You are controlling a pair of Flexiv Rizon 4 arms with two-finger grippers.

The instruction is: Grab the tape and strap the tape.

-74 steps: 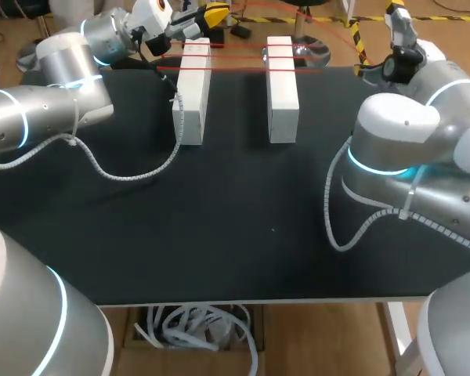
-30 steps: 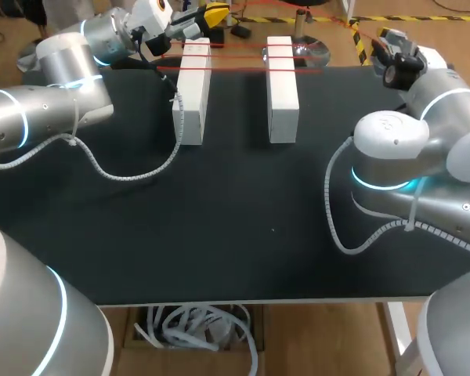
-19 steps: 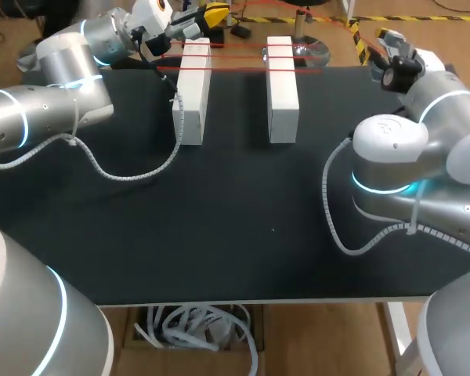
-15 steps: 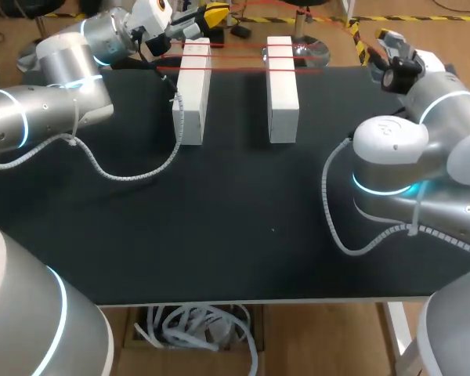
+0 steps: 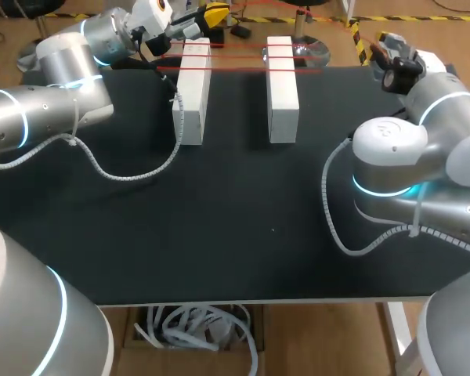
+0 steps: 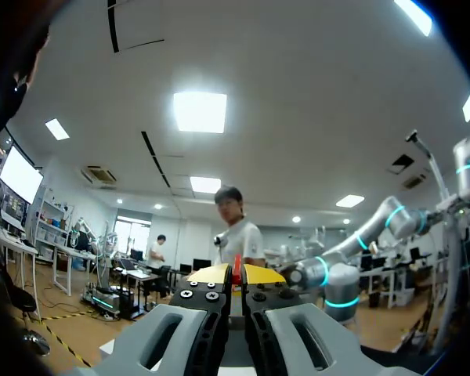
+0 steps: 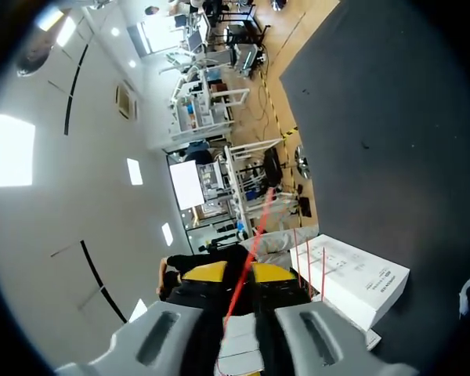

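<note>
Two white blocks, one on the left and one on the right, lie side by side at the far end of the black table. Thin red tape runs across both in several strands. My left gripper hovers beyond the left block's far end, shut on the tape, which shows as a red sliver between its yellow tips. My right gripper is at the table's far right corner. In its wrist view the tape leads out from between its closing tips towards the blocks.
My left arm's white cable loops over the table's left part. My right arm's bulky elbow hangs over the right part. Open black surface lies between them and towards the near edge.
My right gripper has come down from its raised, upright stance and now sits lower by the table's far right corner. My left arm has kept still.
</note>
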